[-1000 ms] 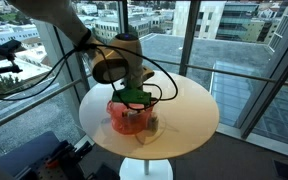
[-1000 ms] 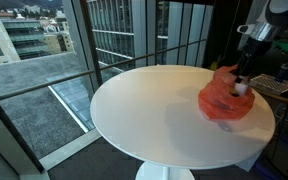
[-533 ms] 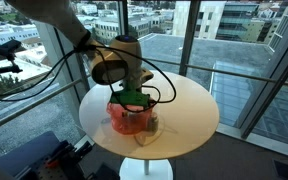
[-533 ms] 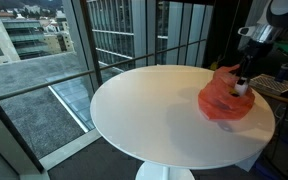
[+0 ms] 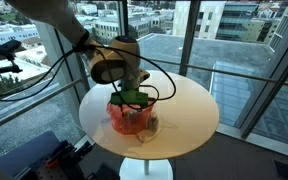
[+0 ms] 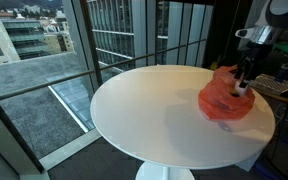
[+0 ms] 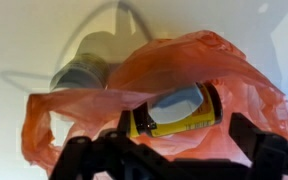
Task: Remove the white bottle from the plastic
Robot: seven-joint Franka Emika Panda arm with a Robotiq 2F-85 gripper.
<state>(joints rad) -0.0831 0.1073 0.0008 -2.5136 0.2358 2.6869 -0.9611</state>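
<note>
Both jaws of the gripper point(image 7: 174, 135) stand spread — released, holding nothing — with the white bottle point(image 7: 176, 108) just ahead between them, inside the plastic point(image 7: 234, 70). Reaching step, I judge; next, ease closer, clamp the bottle alone, then lift clear.

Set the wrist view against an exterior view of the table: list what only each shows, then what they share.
Only the wrist view: a yellow-labelled white bottle with a pale top lying in the folds, and a greyish bottle at the plastic's edge. Only an exterior view: the whole round white table, the windows and the arm above. Both: the red-orange plastic and the gripper over it, jaws apparently spread.
</note>
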